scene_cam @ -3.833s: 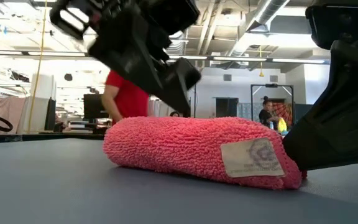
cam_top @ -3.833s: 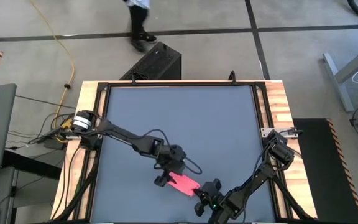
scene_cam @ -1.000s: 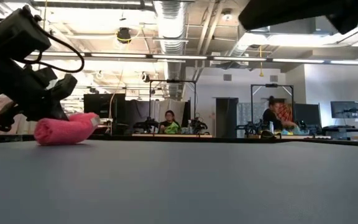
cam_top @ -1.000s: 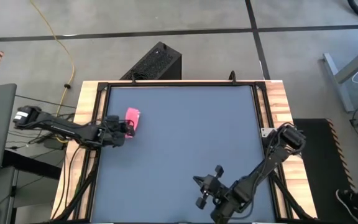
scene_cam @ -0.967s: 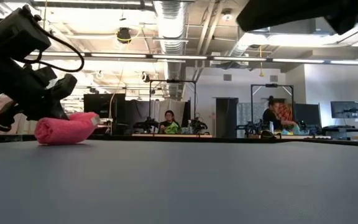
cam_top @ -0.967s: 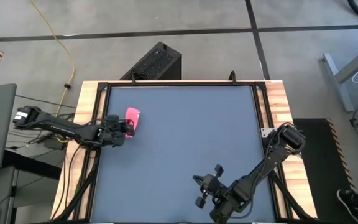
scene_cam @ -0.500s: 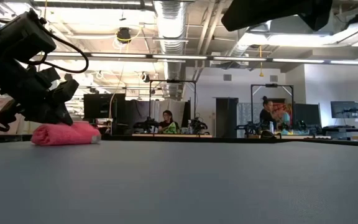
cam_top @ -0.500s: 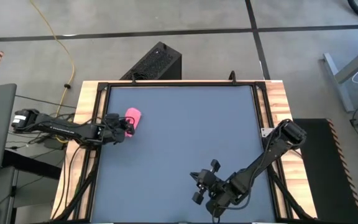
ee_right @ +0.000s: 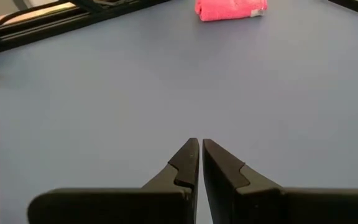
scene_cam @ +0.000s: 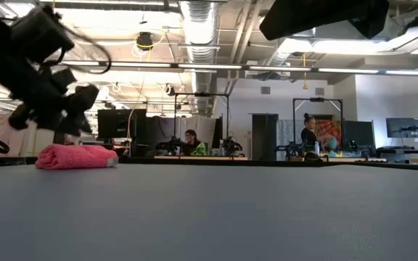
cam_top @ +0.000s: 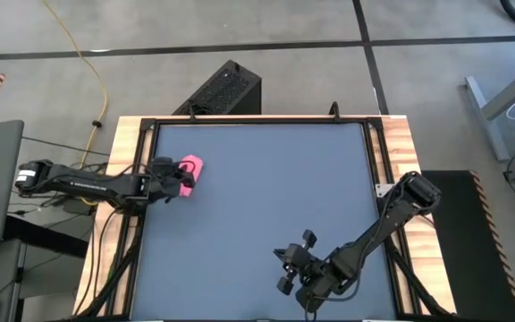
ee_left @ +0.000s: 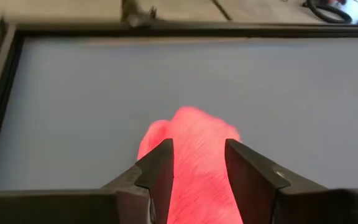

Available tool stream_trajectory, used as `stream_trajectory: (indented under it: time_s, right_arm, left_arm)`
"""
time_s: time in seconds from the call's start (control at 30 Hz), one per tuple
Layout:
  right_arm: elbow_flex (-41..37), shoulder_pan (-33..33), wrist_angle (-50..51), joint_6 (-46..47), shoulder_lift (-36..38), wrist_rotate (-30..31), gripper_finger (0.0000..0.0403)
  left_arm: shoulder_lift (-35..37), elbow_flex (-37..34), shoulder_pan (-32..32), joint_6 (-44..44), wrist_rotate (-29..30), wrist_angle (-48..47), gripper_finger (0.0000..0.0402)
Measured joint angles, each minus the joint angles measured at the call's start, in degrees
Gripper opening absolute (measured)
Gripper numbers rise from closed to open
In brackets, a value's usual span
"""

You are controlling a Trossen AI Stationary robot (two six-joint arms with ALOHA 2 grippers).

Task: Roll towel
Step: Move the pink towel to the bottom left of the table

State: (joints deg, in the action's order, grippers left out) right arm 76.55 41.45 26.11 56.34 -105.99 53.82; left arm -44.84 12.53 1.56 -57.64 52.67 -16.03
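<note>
- I count one towel (cam_top: 190, 167), pink and rolled into a short log, lying on the grey table (cam_top: 266, 197) near its far left corner.
- In the low view the towel (scene_cam: 75, 156) rests flat on the table top, with a small pale tag at the end turned away from the left arm.
- I have two arms. The left gripper (cam_top: 172, 177) sits just beside the towel, on the side toward the table's left edge.
- Through the left wrist camera, my left gripper (ee_left: 197, 171) has its two fingers (ee_left: 157, 168) spread apart, with the towel (ee_left: 194, 137) showing between and beyond them. I cannot tell whether they touch it; in the low view the gripper (scene_cam: 67, 109) sits a little above the roll.
- The right gripper (cam_top: 291, 266) is well apart from the towel, near the table's front edge.
- In the right wrist view its two fingers (ee_right: 188, 163) are pressed nearly together with only a thin slit between them and nothing in it; the towel (ee_right: 230, 9) lies far across the table.
- Behind the table I count two people (scene_cam: 191, 142) in the room, one seated near the middle and one farther right.
</note>
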Motion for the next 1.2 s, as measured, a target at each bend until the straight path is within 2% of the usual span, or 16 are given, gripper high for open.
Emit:
stream_trajectory:
  time_s: [0.17, 0.3, 0.5, 0.67, 0.77, 1.03, 1.2]
  right_arm:
    - [0.0, -0.4, 0.6, -1.7, 2.0, -0.8, 0.0049]
    - [0.0, -2.1, 0.4, -5.4, 3.9, -0.7, 0.0049]
    - [0.0, -5.7, 0.1, -8.4, 4.8, -1.8, 0.0049]
    - [0.0, -7.2, 0.2, -10.1, 4.8, -3.3, 0.0049]
    - [0.0, -7.9, 0.2, -11.9, 4.8, -3.3, 0.0049]
    - [0.0, -10.0, 0.2, -15.1, 4.8, -4.7, 0.0049]
    - [0.0, -10.9, 0.2, -16.5, 4.8, -4.9, 0.0049]
  left_arm:
    - [-0.1, 6.5, 0.0, 14.7, -1.1, 1.4, 0.0121]
    - [-3.1, 7.3, 1.3, 30.4, -15.0, 10.5, 0.0099]
    - [-13.8, 7.2, 9.6, 35.5, -30.7, 14.8, 0.0042]
    - [-22.6, 7.7, 15.0, 38.2, -38.2, 20.8, 0.0004]
    - [-26.4, 10.1, 16.9, 38.7, -38.1, 19.2, 0.0004]
    - [-31.6, 17.6, 19.8, 36.6, -28.6, 5.9, 0.0]
    - [-33.1, 19.3, 22.2, 38.4, -25.9, 3.1, 0.0]
